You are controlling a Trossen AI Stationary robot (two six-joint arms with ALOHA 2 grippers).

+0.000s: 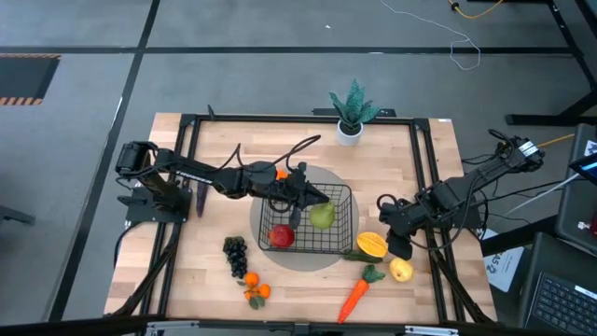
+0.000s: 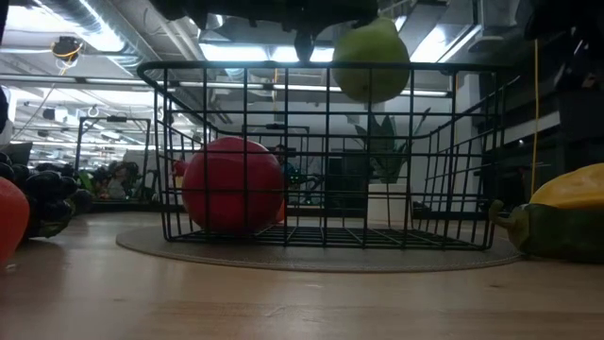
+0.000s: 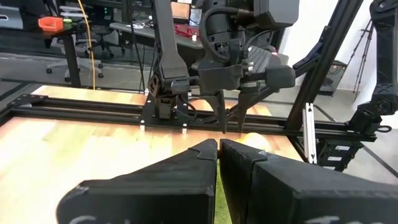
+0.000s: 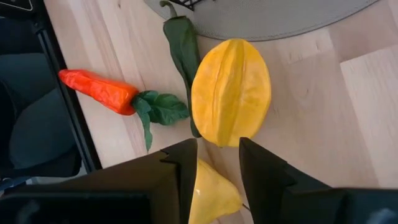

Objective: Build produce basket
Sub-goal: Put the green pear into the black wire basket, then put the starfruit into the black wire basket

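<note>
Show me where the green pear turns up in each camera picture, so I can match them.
High view: the green pear is over the basket, at the left gripper.
Low view: the pear hangs at the basket's top rim.
Left wrist view: only a green sliver between the fingers.
Right wrist view: not in it.
Shared landmark: the basket, in the high and low views.

Bystanders on and around the wooden table

A green potted plant (image 1: 353,111) in a small white pot stands at the far edge of the table (image 1: 210,224), upright, well apart from everything else on the boards; a round grey mat (image 1: 303,261) lies flat near the middle of the tabletop; a black frame of rails (image 1: 191,123) borders the table; a thin white cable (image 1: 462,47) trails across the grey floor beyond; an orange cable (image 1: 485,9) lies at the floor's far edge.
</note>
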